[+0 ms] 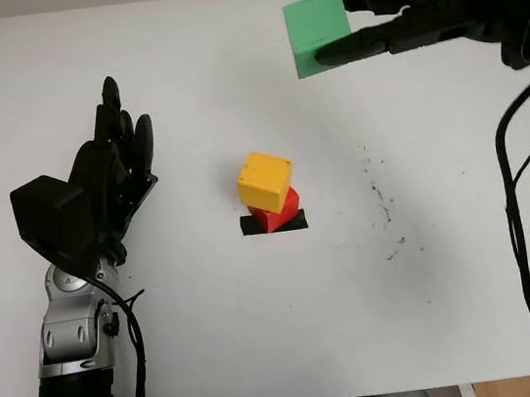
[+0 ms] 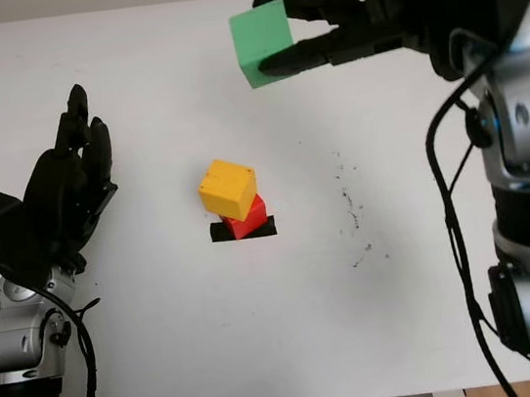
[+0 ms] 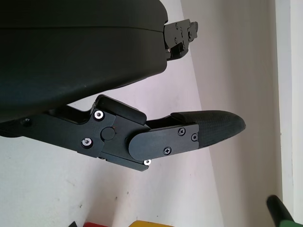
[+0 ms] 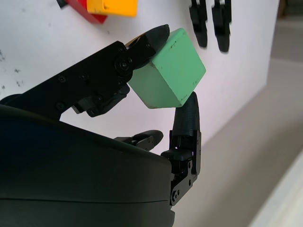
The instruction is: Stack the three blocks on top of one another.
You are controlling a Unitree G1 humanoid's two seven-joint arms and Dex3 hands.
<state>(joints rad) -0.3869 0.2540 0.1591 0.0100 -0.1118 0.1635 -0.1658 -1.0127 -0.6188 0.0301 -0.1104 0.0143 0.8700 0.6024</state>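
Left eye view: the green block (image 1: 319, 33) is gripped by the right robot hand (image 1: 388, 18) and held aloft at about 1 o'clock from the two-block stack, well apart from it. The yellow block (image 1: 264, 180) sits on the red block (image 1: 277, 211), above a black marker (image 1: 249, 226) on the white worktop (image 1: 214, 324). The yellow block is seen turned and offset on the red one, so careful centring is judged necessary: the green block should be levelled, squared to the yellow top face and lowered slowly. As a cube, no long axis is presented; one face is tilted toward the stack. The left robot hand (image 1: 116, 155) is open, at 9 o'clock from the stack.
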